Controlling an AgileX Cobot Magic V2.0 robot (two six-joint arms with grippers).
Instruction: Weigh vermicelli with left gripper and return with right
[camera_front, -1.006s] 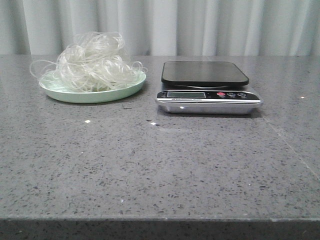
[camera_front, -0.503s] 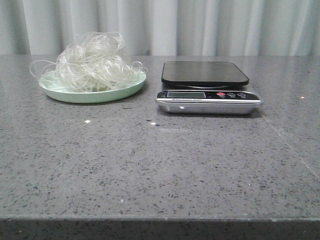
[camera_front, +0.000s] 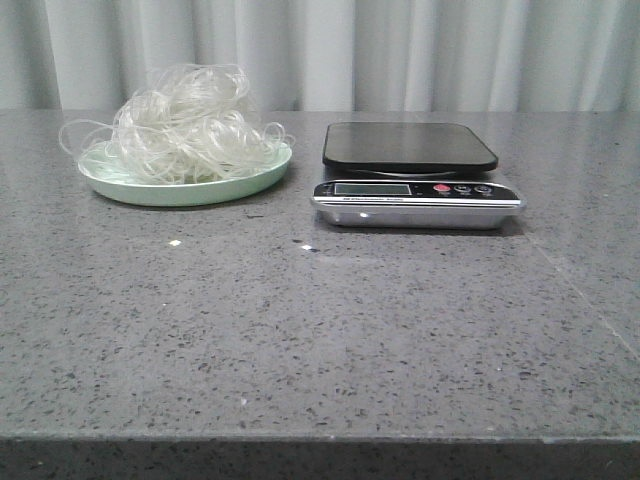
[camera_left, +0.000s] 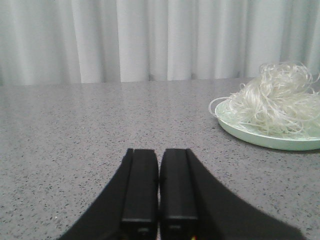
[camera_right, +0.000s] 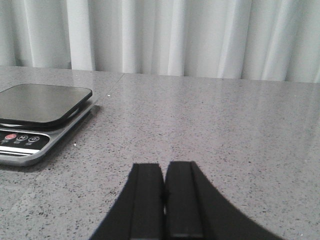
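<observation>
- Vermicelli (camera_front: 185, 125), a loose and fluffy tangle of thin translucent whitish glass noodles, lies heaped on a round pale green plate (camera_front: 190, 190); some stray loops hang out over the plate's rim.
- Black left gripper (camera_left: 159, 187): the jaws are closed, the two flat fingers pressed together with only a thin seam between them, and they hold nothing. It hovers low over the grey speckled stone table (camera_front: 320, 340).
- Black right gripper (camera_right: 164, 200): the jaws are closed in the same way, with nothing between them.
- In the left wrist view the noodles on the plate are well apart from the fingers, off to one side.
- The right wrist view shows instead a silver digital kitchen scale with a black square platform (camera_right: 35, 107), near but apart from the fingers. Its platform is bare and its red button is visible.
- Only the front view shows plate and scale (camera_front: 415, 175) together: the plate on the left, the scale just beside it on the right, not touching. Neither gripper appears in this view.
- Pale pleated curtain (camera_front: 400, 50) hangs behind the table in all three views.
</observation>
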